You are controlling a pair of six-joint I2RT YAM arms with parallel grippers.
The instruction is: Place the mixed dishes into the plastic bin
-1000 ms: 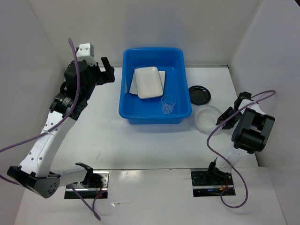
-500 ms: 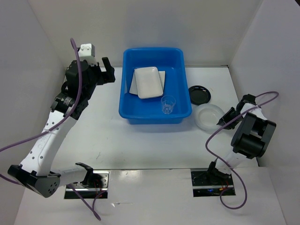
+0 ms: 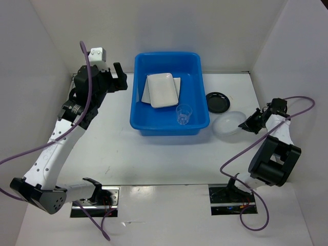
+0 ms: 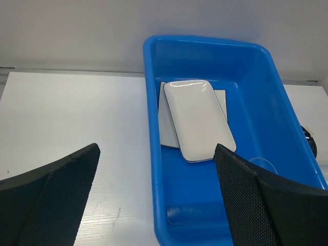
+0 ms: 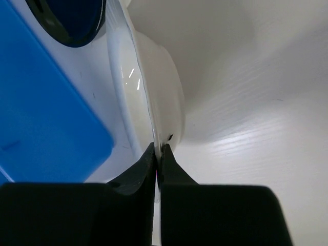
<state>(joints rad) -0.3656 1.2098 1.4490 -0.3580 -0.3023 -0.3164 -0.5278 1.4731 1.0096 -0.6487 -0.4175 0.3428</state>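
Note:
The blue plastic bin (image 3: 169,120) stands at the back middle and holds the white rounded-rectangle plate (image 3: 163,89) lying on the flat square plate (image 3: 145,91), with the small clear cup (image 3: 183,114) near its front. These also show in the left wrist view: bin (image 4: 154,169), rounded plate (image 4: 199,119). The small black round plate (image 3: 218,102) lies right of the bin. My right gripper (image 3: 249,124) is shut on the rim of the translucent round dish (image 3: 228,124), lifted and tilted; the wrist view shows the rim (image 5: 154,107) pinched between the fingers. My left gripper (image 3: 119,79) is open, left of the bin.
White walls enclose the table at the left, back and right. The right wall stands close behind my right arm. Purple cables loop from both arms. Two mounting plates (image 3: 230,197) sit at the near edge.
My right gripper has risen and lifted the translucent dish by its rim, tilting it off the table. The left arm has hardly moved.

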